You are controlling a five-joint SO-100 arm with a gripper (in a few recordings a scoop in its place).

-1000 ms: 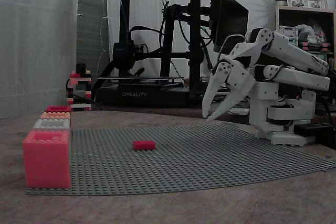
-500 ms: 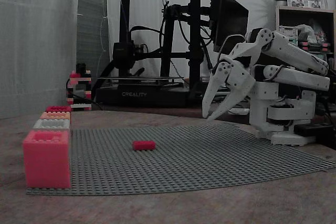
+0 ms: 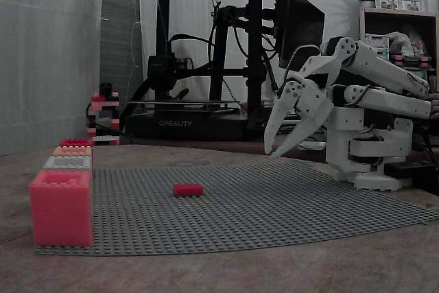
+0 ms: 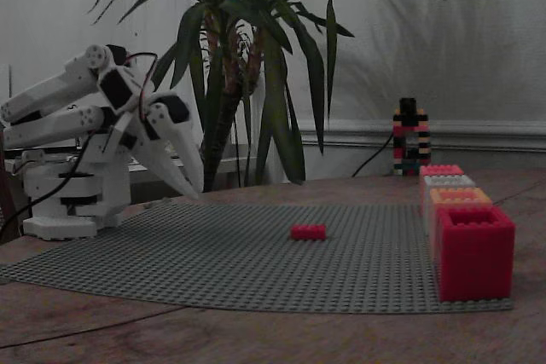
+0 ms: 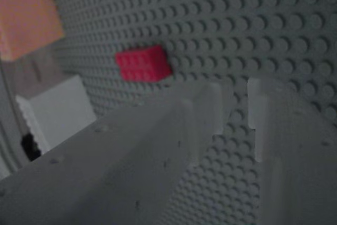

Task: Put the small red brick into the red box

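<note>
Nothing's moved: pincer [image 3: 272, 151] still hangs apart at 3 o'clock of the small red brick [image 3: 188, 189] (untouched); approach not begun.

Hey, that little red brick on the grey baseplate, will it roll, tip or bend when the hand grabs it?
The small red brick looks rigid, so it probably won't bend. It is low and flat-sided, so it is unlikely to roll or tip. It may be seated on the baseplate studs and resist sliding; the open hand may need to pull upward.
</note>
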